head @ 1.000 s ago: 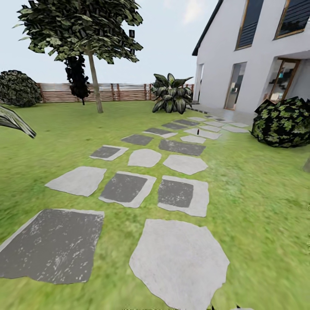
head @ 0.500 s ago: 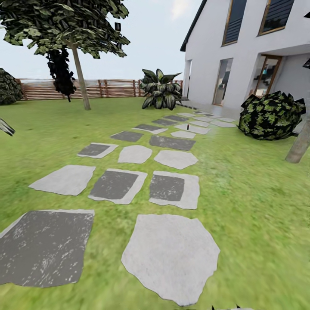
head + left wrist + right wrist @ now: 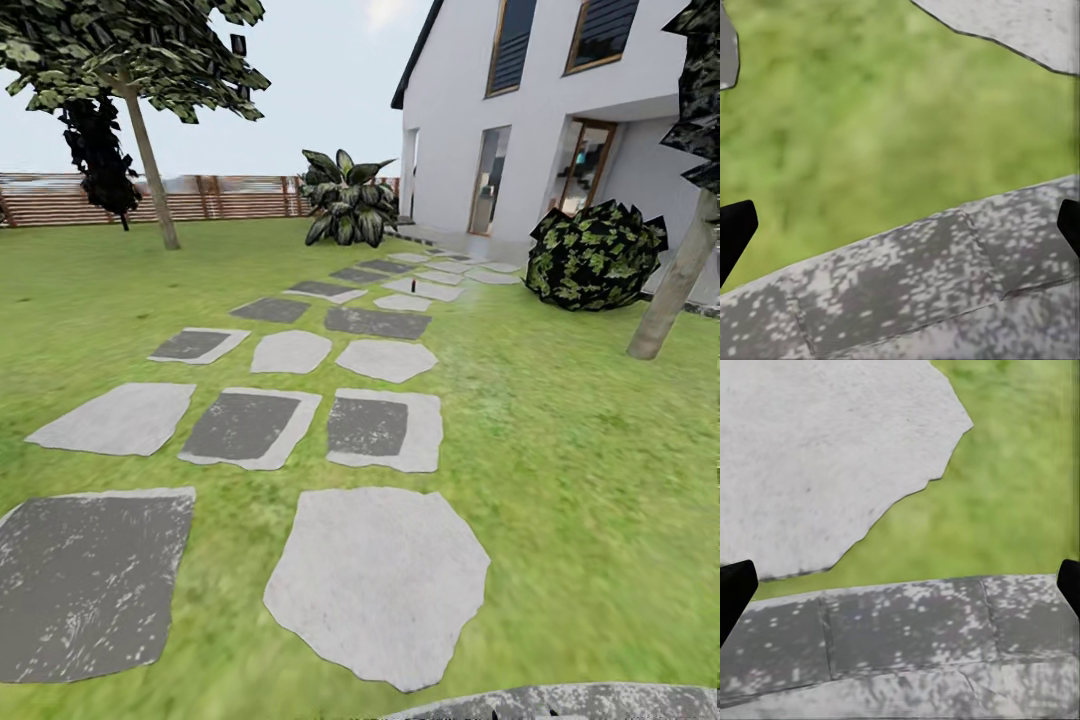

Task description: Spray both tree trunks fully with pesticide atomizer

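Green grass floor runs out to the slat fence, w/ a path of grey stepping stones up the middle toward the white house.

No sprayer that I can ID for sure. One tiny dark upright thing w/ a reddish spot stands among the far stones near the house end of the path. It's too small to say whether that's the pesticide atomizer.

Two leaning trunks: left tree trunk at the far left edge of the lawn by the fence, right tree trunk at the right edge just beside the round bush. Both look bare, no whitish specks on them.

Left gripper: black fingertips sit at opposite edges of the wrist pic, so spread wide, nothing between. Right gripper: same, wide and empty, over grass and stone.

Handling, as a guess: atomizer prob. a light, stiff plastic bottle, smooth and a bit slippery, liquid sloshing inside. Best hold is likely round the body or neck below the nozzle, kept upright, nozzle facing away. Approx. nothing of the task done yet; still need to reach it.
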Robot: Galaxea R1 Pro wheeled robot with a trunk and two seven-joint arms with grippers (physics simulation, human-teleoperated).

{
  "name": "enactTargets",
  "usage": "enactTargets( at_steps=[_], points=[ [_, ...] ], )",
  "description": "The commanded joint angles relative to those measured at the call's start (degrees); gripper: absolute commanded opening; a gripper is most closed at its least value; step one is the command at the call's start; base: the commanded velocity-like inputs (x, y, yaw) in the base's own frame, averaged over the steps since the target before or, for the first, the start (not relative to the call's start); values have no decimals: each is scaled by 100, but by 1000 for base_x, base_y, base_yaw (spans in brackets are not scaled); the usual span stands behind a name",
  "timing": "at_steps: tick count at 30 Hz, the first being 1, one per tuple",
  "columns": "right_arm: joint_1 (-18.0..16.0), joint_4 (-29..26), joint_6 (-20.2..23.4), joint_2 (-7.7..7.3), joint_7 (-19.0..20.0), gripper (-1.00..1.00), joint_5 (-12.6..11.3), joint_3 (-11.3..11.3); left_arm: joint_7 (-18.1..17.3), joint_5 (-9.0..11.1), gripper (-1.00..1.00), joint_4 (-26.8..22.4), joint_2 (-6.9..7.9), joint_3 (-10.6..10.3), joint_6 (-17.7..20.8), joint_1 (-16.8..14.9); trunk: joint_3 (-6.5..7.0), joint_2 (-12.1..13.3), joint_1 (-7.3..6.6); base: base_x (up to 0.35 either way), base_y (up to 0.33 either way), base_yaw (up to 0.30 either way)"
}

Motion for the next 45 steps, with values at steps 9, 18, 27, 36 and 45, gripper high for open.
enactTargets(
  at_steps=[9, 18, 27, 36, 45],
  points=[
    [0, -1, -2, 0, 0, 100, 0, 0, 1, -5, 100, 0, 0, 322, -7, 0, -69, 0, 0, 17, 0, -156],
    [0, -1, -5, 0, 0, 100, 0, 1, -3, -16, 100, 0, -7, 368, -6, 0, -79, 0, 0, 280, 0, -21],
    [0, -1, -7, 0, 18, 100, 24, 32, -5, -24, 100, 0, -9, 367, 1, 0, -80, 0, 0, 337, 0, -1],
    [0, -1, -8, 0, 20, 100, 27, 35, -1, -18, 100, 6, -9, 376, 3, 0, -80, 0, 0, 339, 0, 0],
    [0, -12, -16, 0, 10, 100, 26, 26, -8, -21, 100, 1, -14, 378, 3, 0, -71, 0, 0, 340, 0, 0]
  ],
)
